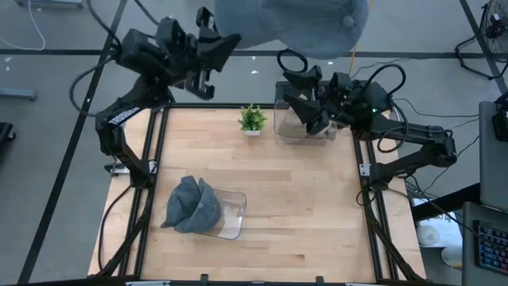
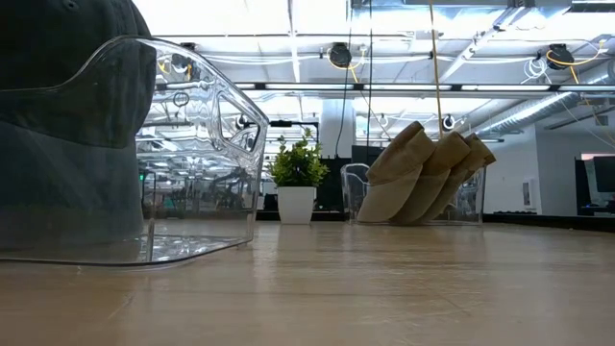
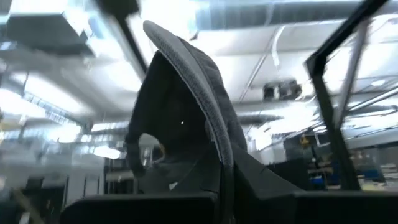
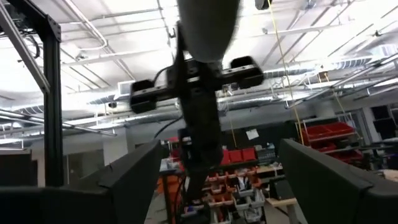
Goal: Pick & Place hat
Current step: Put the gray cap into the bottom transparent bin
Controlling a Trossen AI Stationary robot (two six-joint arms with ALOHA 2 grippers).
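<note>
A blue-grey hat (image 1: pixel 294 24) hangs high above the table's far edge, close under the high camera, with my left gripper (image 1: pixel 216 36) shut on it. In the left wrist view the hat (image 3: pixel 186 118) rises past the fingers. My right gripper (image 1: pixel 292 67) stands open and raised over the far right of the table, pointing up toward the hat (image 4: pixel 207 28) with nothing between its fingers. Neither gripper shows in the low view. My left gripper pinches the hat between its two fingers at an edge of the cloth (image 3: pixel 219 177); which part of the hat that is I cannot tell. The fingers slant upward, and the hat stands out beyond them, lifted clear, far above the table.
A clear bin (image 1: pixel 230 218) near the table's front left holds more blue-grey hats (image 2: pixel 67 125). Another clear bin (image 1: pixel 287 119) at the far right holds tan hats (image 2: pixel 423 178). A small potted plant (image 1: pixel 252 117) stands at the far edge between them.
</note>
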